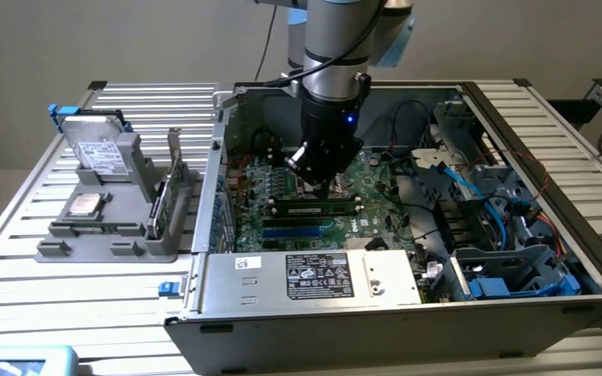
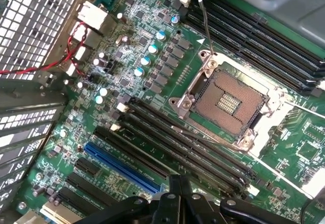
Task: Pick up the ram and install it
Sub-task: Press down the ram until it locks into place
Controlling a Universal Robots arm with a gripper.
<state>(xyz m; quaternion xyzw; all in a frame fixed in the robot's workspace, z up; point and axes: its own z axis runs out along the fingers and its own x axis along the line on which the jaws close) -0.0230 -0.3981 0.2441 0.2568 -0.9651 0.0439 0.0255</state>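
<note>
Nearest to where I am standing, the silver power supply [image 1: 317, 276] with its white label is closing off the near side of the open computer case [image 1: 385, 333], which is resting on the slatted table [image 1: 19, 266]. Behind it the green motherboard [image 1: 379, 176] is lying flat, and the arm is reaching straight down into the case.

The end effector [image 1: 325, 186] is hanging just above the memory slots. Its fingers are pressed together and, as far as I can see, they are clamping nothing. In the wrist view the joined fingers [image 2: 177, 196] are pointing over the black slots, between the blue slot [image 2: 122, 165] and the empty processor socket [image 2: 226, 102].

The ram [image 1: 317, 210] is lying just beside the fingertips, on the side toward the power supply. Its long axis is running from the exterior view's left to the exterior view's right, parallel to the blue slots [image 1: 295, 229] next to it. It seems to be sitting in a black slot; I cannot tell whether the latches at its ends are closed.

Room for moving is narrow here. The case wall is rising on the exterior view's left, and the drive bay with blue cables [image 1: 489, 235] is crowding the exterior view's right. Straight above, the way is open. A gray fixture [image 1: 103, 235] with spare parts is standing well apart on the table.
</note>
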